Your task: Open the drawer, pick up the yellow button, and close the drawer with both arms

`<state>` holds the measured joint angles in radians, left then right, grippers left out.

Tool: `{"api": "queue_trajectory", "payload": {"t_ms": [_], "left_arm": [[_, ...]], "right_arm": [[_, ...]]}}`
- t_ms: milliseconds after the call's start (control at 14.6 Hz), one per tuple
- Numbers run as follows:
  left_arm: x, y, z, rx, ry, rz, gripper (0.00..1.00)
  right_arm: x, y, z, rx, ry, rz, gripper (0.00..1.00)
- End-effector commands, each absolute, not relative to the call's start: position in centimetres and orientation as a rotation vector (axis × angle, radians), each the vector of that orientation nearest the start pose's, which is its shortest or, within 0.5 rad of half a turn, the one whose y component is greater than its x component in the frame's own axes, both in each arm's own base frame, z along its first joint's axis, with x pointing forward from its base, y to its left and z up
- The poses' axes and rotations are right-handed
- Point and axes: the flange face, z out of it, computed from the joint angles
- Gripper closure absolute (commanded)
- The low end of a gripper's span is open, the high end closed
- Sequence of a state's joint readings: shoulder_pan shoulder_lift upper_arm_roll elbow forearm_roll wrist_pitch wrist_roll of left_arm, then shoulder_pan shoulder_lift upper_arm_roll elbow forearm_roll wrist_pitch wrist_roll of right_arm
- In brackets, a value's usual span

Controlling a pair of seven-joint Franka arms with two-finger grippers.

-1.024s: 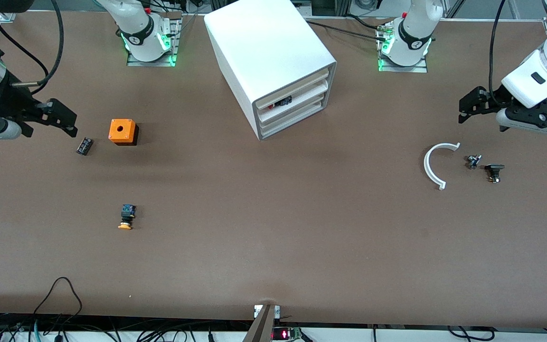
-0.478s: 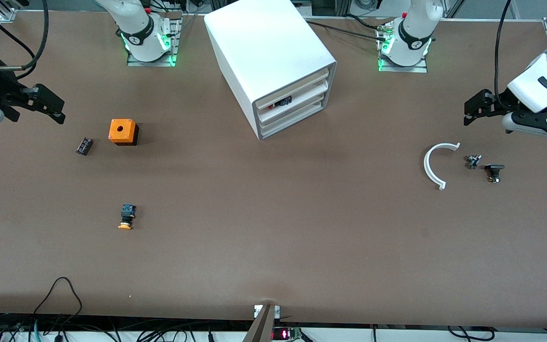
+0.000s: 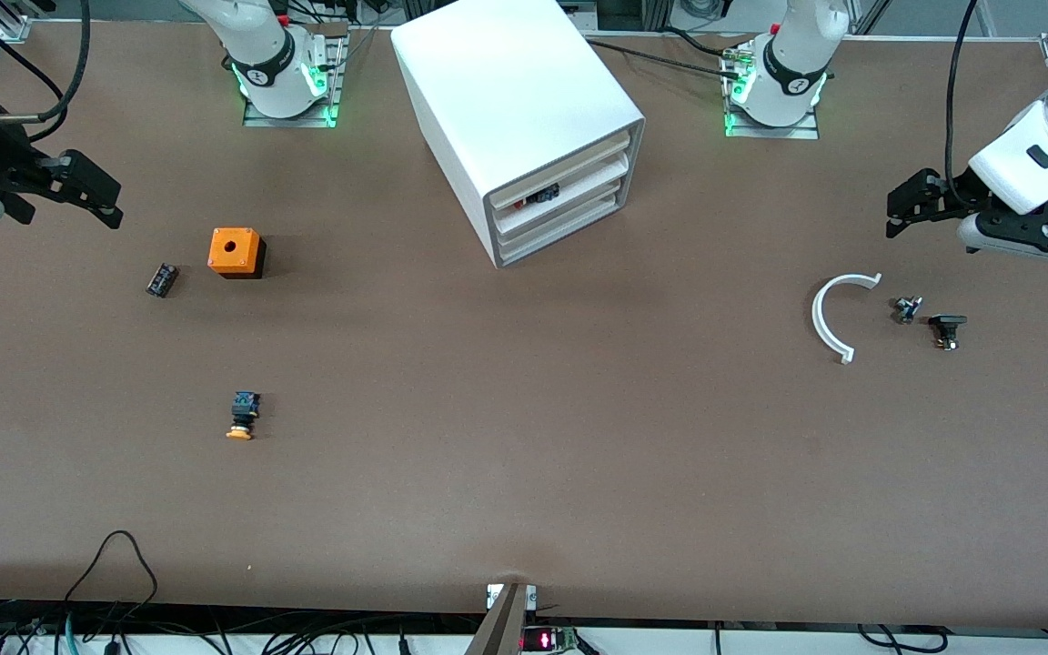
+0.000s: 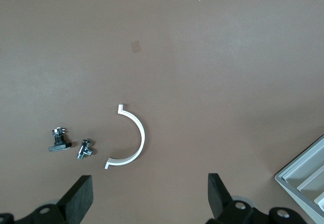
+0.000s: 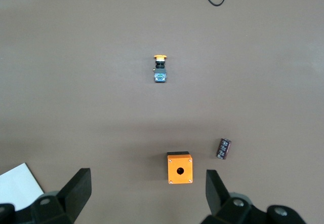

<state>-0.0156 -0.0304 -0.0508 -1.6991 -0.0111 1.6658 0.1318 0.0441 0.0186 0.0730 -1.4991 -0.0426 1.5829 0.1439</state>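
Observation:
The white cabinet (image 3: 524, 100) stands between the two arm bases, and its top drawer (image 3: 568, 162) sits flush in the frame. The button (image 3: 243, 416), with an orange cap and a black-and-blue body, lies on the bare table toward the right arm's end, nearer to the front camera than the orange box. The right wrist view also shows the button (image 5: 160, 68). My right gripper (image 3: 96, 193) hangs open and empty over the table's right-arm end; in its own wrist view the right gripper (image 5: 147, 191) shows wide-apart fingers. My left gripper (image 3: 908, 202) hangs open and empty over the left-arm end, and the left gripper (image 4: 149, 198) shows the same.
An orange cube box with a hole (image 3: 235, 252) and a small black part (image 3: 161, 279) lie near the right gripper. Below the left gripper lie a white curved piece (image 3: 838, 314) and two small metal parts (image 3: 907, 309) (image 3: 946, 329). A dark item (image 3: 542, 194) shows at the second drawer.
The right gripper has drawn back toward its end of the table; the left gripper has stayed in place. Both stay open, and nothing on the table has moved.

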Motion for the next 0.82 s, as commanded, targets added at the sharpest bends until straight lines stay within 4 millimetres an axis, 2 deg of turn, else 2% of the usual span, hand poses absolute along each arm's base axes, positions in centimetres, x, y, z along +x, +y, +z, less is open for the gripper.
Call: {"api": "queue_trajectory", "payload": {"t_ms": [0,341,751], "left_arm": [[55.2,-3.9,59.5,-3.121,0.339,0.017,0.0],[55.1,-3.8,59.4,-3.123,0.341,0.024,0.0],[55.1,-3.7,59.4,-3.123,0.339,0.027,0.0]], "right_arm": [[55.3,6.4,64.9,-3.12,0.057,-0.107,0.0],[55.9,6.1,63.9,-3.109,0.04,-0.066,0.0],[56.0,6.4,64.8,-3.097,0.056,-0.107,0.0]]}}
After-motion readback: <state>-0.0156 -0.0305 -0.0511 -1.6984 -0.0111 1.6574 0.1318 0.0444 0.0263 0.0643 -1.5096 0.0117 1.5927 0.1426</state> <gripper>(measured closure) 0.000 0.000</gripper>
